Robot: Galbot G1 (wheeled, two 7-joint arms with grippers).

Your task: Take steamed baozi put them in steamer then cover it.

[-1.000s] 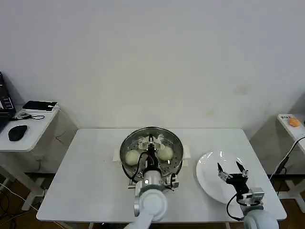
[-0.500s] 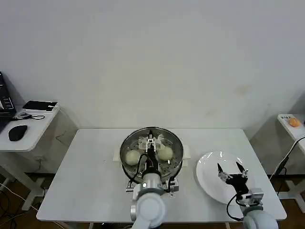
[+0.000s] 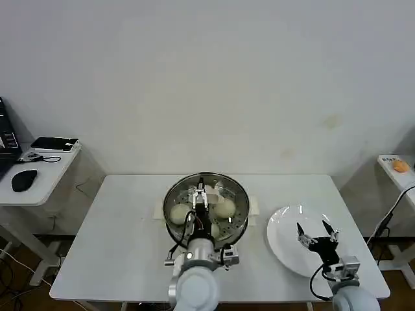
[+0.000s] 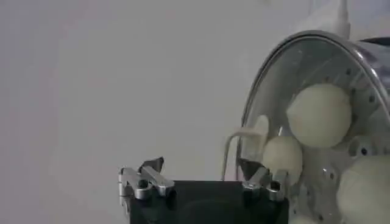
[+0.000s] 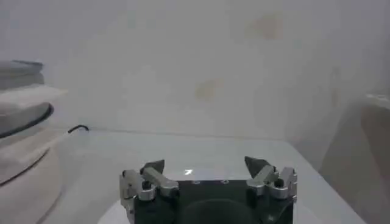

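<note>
The steamer (image 3: 206,202) stands mid-table, a shiny steel pot on a cream base. The clear glass cover (image 4: 286,79) seems to lie on it, its cream handle (image 4: 253,137) just past my left fingertips. Several steamed baozi (image 3: 177,213) (image 4: 320,114) show through the glass. My left gripper (image 3: 201,194) (image 4: 201,165) hangs open over the steamer's middle with nothing between its fingers. At the right, my right gripper (image 3: 312,228) (image 5: 205,163) is open and empty, hovering over a bare white plate (image 3: 285,249).
A low side table (image 3: 39,175) at the left carries a mouse and a dark device. Another small stand with an orange object (image 3: 400,166) is at the far right. Bare white tabletop (image 3: 117,233) lies left of the steamer.
My left arm has drawn back toward me, and its open gripper has slid slightly off the steamer's centre. The right arm has stayed still.
</note>
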